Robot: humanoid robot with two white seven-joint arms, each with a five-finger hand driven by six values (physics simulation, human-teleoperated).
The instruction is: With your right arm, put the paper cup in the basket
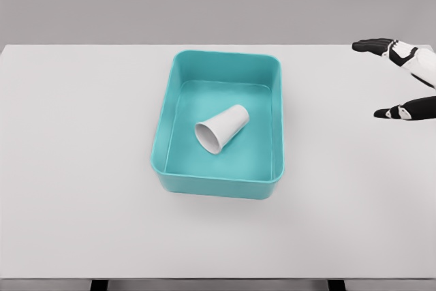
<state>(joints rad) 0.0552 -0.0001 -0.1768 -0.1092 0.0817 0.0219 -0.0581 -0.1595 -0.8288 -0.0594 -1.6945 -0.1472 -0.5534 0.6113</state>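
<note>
Checking step: paper cup (222,128) lying on its side in basket (275,119), placement looks done.
Fingers (371,45): right hand (402,80) spread wide, holding nothing.
Next: prob just park arm.

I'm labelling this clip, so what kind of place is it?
Likely a simulated tabletop test scene: a plain white table, a teal basket holding a tipped paper cup, a blank grey backdrop.

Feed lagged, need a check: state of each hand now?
Left hand: not in view.
Right hand: open, holding nothing; paper cup lies in the basket.
</note>
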